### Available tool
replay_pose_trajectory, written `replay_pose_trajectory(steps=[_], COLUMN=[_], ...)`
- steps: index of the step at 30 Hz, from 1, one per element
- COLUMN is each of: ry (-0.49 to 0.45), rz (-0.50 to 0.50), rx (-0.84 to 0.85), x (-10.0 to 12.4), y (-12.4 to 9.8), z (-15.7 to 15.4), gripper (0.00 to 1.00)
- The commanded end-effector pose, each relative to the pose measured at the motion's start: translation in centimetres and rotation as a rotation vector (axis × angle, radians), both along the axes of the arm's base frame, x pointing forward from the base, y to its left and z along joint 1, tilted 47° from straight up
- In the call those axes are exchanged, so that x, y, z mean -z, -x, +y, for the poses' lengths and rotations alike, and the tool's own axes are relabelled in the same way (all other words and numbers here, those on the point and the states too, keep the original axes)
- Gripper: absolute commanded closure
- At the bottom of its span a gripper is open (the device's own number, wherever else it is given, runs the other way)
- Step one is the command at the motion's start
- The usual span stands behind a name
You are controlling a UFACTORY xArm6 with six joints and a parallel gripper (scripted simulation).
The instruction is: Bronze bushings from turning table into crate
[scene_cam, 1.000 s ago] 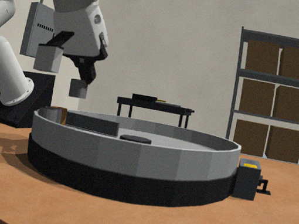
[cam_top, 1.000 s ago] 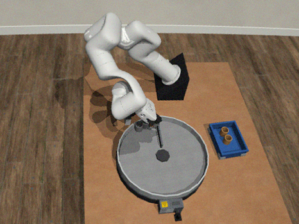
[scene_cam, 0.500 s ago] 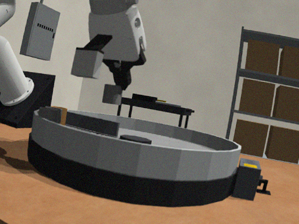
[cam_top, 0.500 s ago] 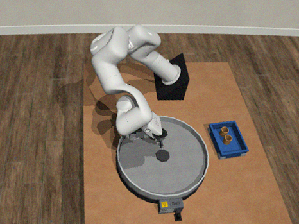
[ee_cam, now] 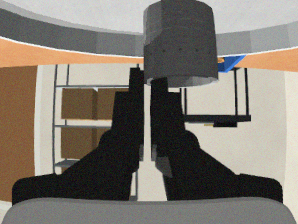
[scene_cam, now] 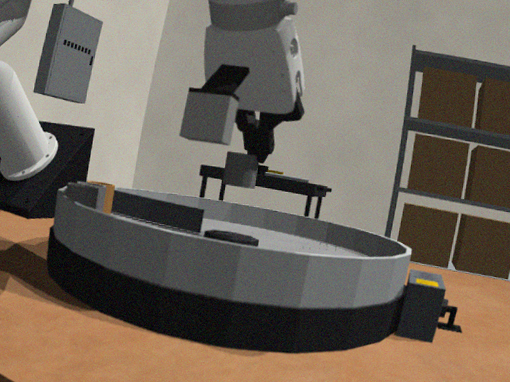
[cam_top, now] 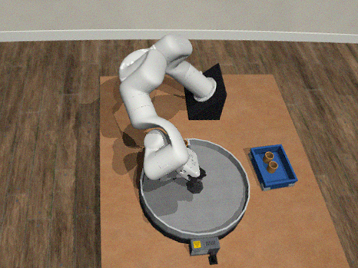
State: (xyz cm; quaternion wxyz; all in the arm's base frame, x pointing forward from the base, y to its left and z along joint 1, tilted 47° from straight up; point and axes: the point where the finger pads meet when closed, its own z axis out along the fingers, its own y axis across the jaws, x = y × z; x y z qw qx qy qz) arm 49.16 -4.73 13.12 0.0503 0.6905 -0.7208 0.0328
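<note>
The gripper (cam_top: 199,177) (scene_cam: 260,158) (ee_cam: 147,88) is closed on a grey bushing (scene_cam: 240,170) (ee_cam: 180,42), seemingly by its wall, above the turntable (cam_top: 212,211) (scene_cam: 273,276) (ee_cam: 75,37).

Arm: white, bent in several joints (cam_top: 137,104) (scene_cam: 242,50), its lower end over the round turning table (cam_top: 244,198) (scene_cam: 263,273) (ee_cam: 100,45).
Arm mount: black block (cam_top: 214,110) (scene_cam: 72,161) near the turning table.
Gripper: black-fingered gripper (cam_top: 200,175) (scene_cam: 260,158) (ee_cam: 147,88), beside the dark central disc (cam_top: 194,186) (scene_cam: 231,237).
Crate: blue, open-topped crate (cam_top: 279,185) (ee_cam: 232,64), apart from the turning table.
Crate contents: two bronze bushings, upright, one (cam_top: 268,157) just beside the other (cam_top: 272,167).
Turning-table edge: bronze-coloured piece (cam_top: 186,143) (scene_cam: 109,198), mostly hidden by the arm.
Rim fitting: grey box (cam_top: 205,249) (scene_cam: 421,312) with yellow label (cam_top: 197,244) (scene_cam: 427,282).
</note>
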Motion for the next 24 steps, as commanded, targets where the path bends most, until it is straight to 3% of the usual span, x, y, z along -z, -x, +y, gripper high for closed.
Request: replay_pose_trajectory(steps=[1, 12, 18, 24], ry=[-0.001, -0.001, -0.001, -0.001], rz=[0.005, 0.005, 0.005, 0.005], rx=[-0.001, -0.001, -0.001, -0.001], x=[-0.1, -0.1, 1.7, 1.9], y=[-0.4, -0.4, -0.2, -0.2], z=[0.1, 0.1, -1.8, -2.0], gripper=[1.00, 1.00, 1.00, 1.00])
